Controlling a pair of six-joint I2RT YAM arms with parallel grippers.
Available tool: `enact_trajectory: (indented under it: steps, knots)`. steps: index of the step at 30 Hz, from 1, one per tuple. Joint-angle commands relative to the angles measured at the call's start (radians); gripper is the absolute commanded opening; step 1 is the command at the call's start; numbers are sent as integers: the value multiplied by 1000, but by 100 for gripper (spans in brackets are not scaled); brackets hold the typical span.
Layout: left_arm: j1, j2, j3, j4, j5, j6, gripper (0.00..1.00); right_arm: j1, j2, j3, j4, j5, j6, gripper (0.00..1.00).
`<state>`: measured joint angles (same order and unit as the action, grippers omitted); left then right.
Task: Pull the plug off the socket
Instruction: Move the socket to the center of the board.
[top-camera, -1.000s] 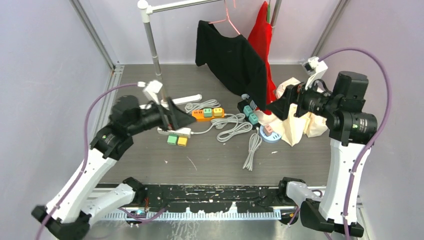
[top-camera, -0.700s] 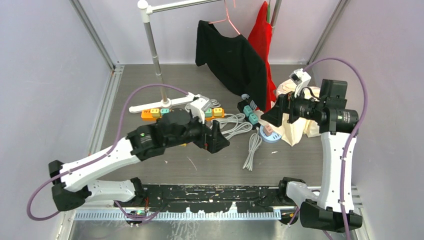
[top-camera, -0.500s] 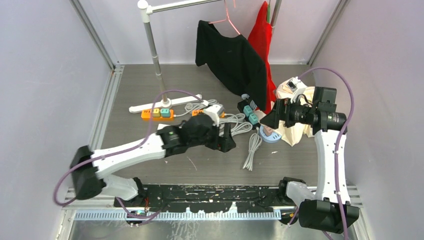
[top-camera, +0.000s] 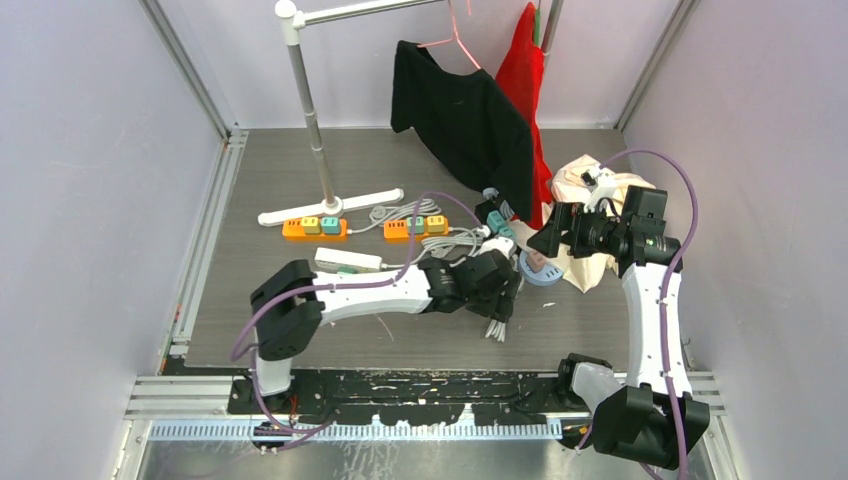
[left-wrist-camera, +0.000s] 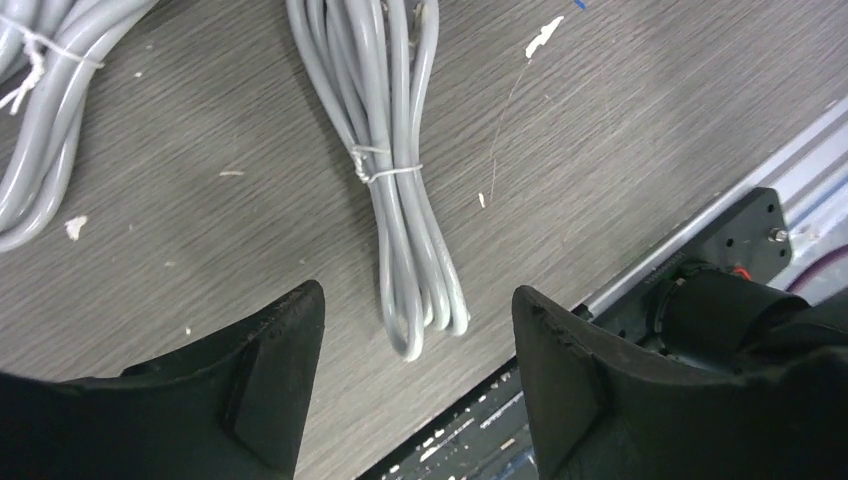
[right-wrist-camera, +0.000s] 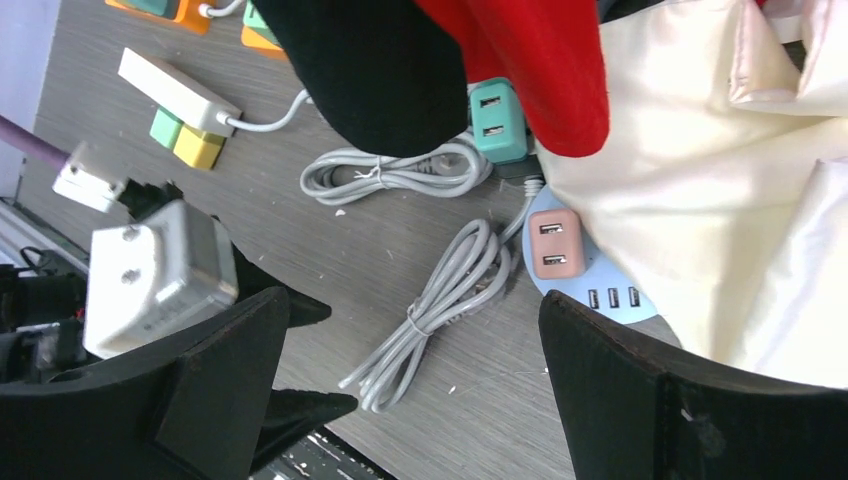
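Left gripper (top-camera: 500, 285) at frame centre, low over grey cable bundle (top-camera: 497, 322). Right gripper (top-camera: 553, 232) right of centre, near pink plug (top-camera: 535, 259) on round blue socket (top-camera: 545, 276).

Plug: pink cube plug (right-wrist-camera: 551, 243), two slots on its face, still seated in socket | Socket: round pale-blue socket hub (right-wrist-camera: 612, 300), three USB ports at rim, flat on grey table (right-wrist-camera: 440, 400), far edge tucked under cream cloth (right-wrist-camera: 700, 200)
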<state>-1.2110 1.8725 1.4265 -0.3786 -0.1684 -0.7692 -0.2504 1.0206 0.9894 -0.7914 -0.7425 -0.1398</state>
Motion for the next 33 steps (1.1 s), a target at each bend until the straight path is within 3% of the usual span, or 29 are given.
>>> enact_trajectory:
  steps: [1,8,14,17,23,27,29,33]
  knots:
    - [-9,61,86,-8,-48,55,68,-3,-20,2,55,62,-1,99]
    - [-38,162,155,-44,-135,60,63,-3,-9,-3,57,90,0,98]
    - [-43,217,193,-36,-157,70,57,-3,2,-4,54,86,-7,87]
    - [-42,252,234,-55,-160,76,54,-3,3,-3,54,89,-7,87]
    - [-42,294,265,-81,-145,94,34,-3,6,-5,55,88,-10,85]
    - [-42,264,234,-97,-137,135,5,-4,11,-7,53,86,-14,84]
    - [-43,218,184,-98,-140,173,0,-3,15,-8,50,75,-20,82]
    - [-44,83,26,-104,-160,239,0,-3,19,-13,44,43,-39,80]
